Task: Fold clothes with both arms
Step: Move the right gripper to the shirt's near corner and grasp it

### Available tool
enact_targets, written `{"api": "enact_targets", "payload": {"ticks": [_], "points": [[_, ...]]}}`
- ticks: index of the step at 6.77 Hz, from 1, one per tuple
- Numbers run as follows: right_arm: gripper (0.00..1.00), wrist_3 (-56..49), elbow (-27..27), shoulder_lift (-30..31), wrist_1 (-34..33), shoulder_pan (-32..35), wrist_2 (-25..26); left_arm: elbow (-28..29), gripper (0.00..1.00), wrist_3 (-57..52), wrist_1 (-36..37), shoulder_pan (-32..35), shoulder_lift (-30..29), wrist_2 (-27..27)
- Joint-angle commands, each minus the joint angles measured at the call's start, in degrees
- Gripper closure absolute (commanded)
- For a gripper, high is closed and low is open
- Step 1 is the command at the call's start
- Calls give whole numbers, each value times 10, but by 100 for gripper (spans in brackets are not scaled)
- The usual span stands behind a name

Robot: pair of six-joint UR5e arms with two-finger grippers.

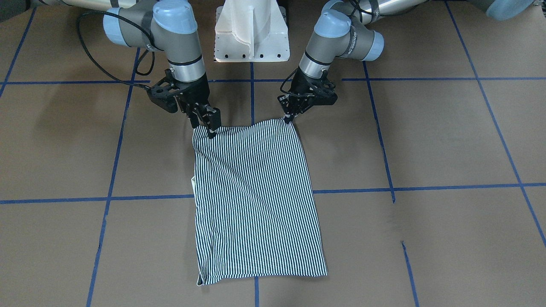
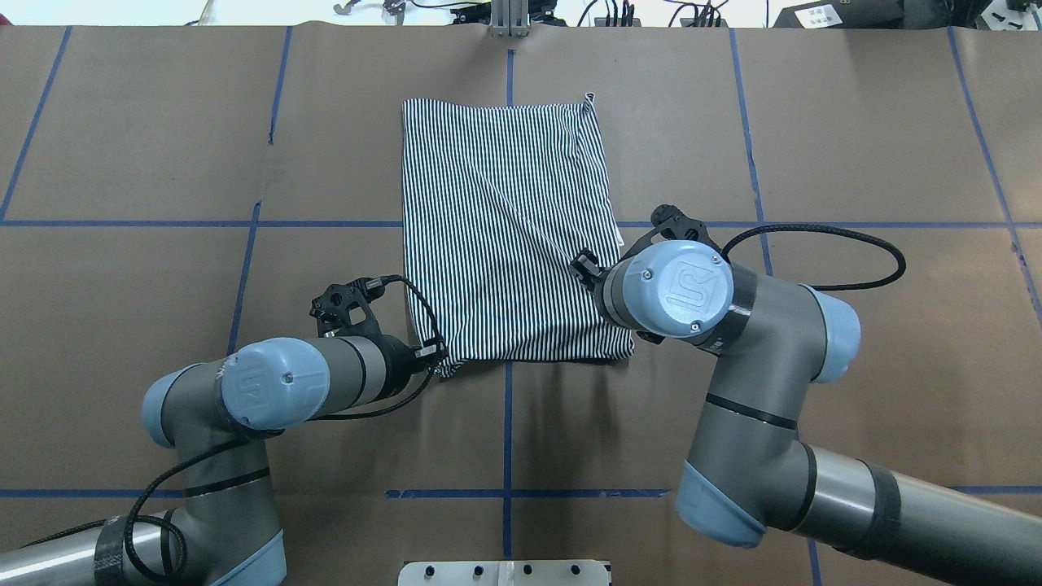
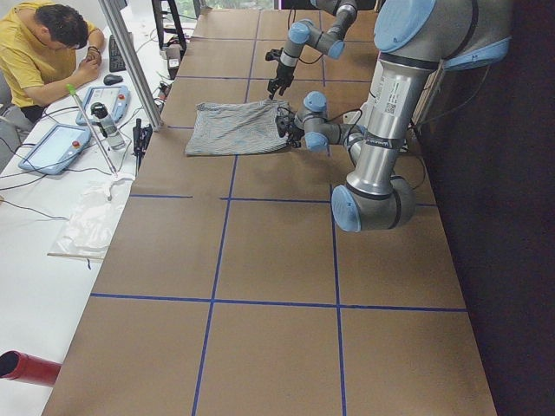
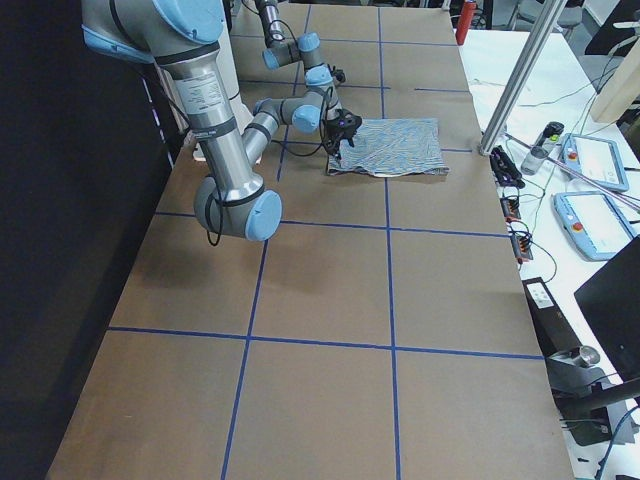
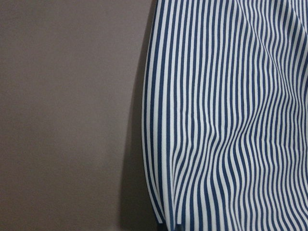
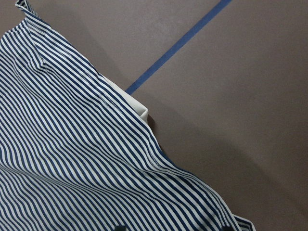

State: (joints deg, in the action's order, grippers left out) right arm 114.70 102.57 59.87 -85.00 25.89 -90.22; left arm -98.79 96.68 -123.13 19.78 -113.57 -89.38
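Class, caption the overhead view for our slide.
Left gripper holds one of a folded striped polo shirt's near corners; right gripper is open above the other.

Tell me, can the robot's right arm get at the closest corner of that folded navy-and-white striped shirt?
Likely yes: its right hand is right at that corner of the navy-and-white striped shirt, with nothing in between.

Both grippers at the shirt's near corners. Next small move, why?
Probably lower the open right gripper onto its near corner and close it to get hold of the shirt. The black left gripper seems to pinch one near corner and the black right gripper is still open above the other near corner of the navy-and-white striped polo shirt, which lies flat, folded to a long rectangle.
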Motion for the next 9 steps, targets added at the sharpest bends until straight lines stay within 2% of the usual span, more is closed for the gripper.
{"api": "enact_targets", "payload": {"ticks": [1,3,9], "points": [[26,-3,-49,-23,-4,-17,9,0,100,0,-1,0,0,0],[26,1,-51,-24,-31,-38,25,0,100,0,-1,0,0,0],[26,0,-90,-46,-31,-39,45,0,100,0,-1,0,2,0]]}}
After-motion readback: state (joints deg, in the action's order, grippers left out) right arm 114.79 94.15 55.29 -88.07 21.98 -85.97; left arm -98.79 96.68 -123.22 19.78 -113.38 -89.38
